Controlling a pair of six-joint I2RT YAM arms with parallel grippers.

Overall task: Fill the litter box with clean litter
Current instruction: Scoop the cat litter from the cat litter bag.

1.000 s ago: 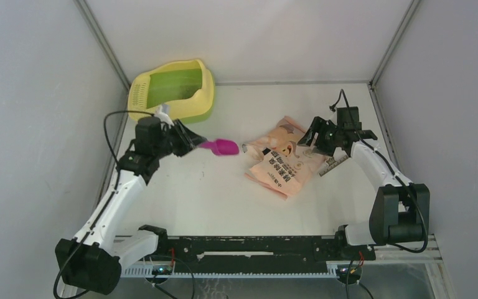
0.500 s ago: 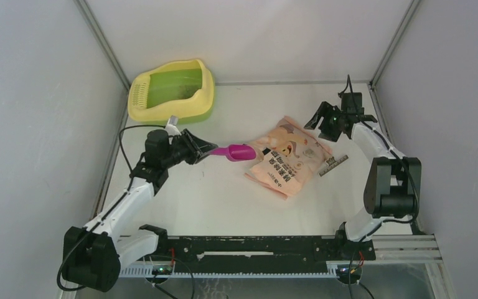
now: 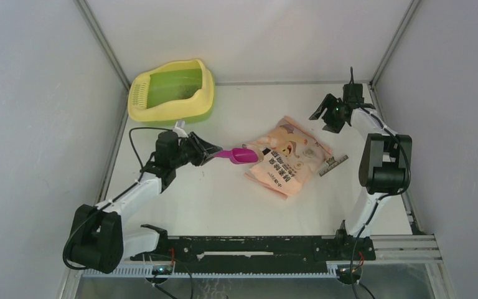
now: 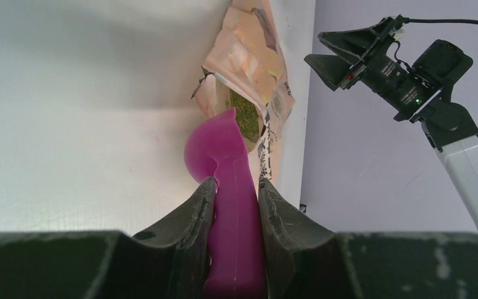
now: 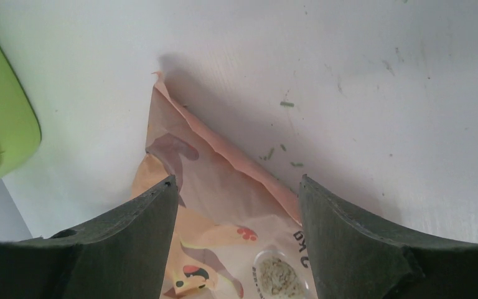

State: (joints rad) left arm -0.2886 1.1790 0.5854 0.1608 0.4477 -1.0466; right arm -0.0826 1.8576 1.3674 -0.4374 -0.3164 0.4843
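The left gripper (image 3: pixel 208 151) is clamped on the handle of a magenta plastic scoop (image 3: pixel 241 155). Just ahead of it, the scoop's tip meets the open mouth of a flat pink-orange printed bag (image 3: pixel 289 156), where greenish clean litter granules (image 4: pixel 247 116) show. The right gripper (image 3: pixel 323 121) hovers with fingers spread near the bag's far corner, and the yellow-rimmed, green-basined plastic litter box (image 3: pixel 162 114) sits beyond the left gripper.

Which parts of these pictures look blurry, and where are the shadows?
Left wrist view: the fingers gripping the magenta scoop sit near the lens and look soft. Right wrist view: its fingers blur too; the bag casts a shadow on the table beyond it. Top view: even light, faint shadows.
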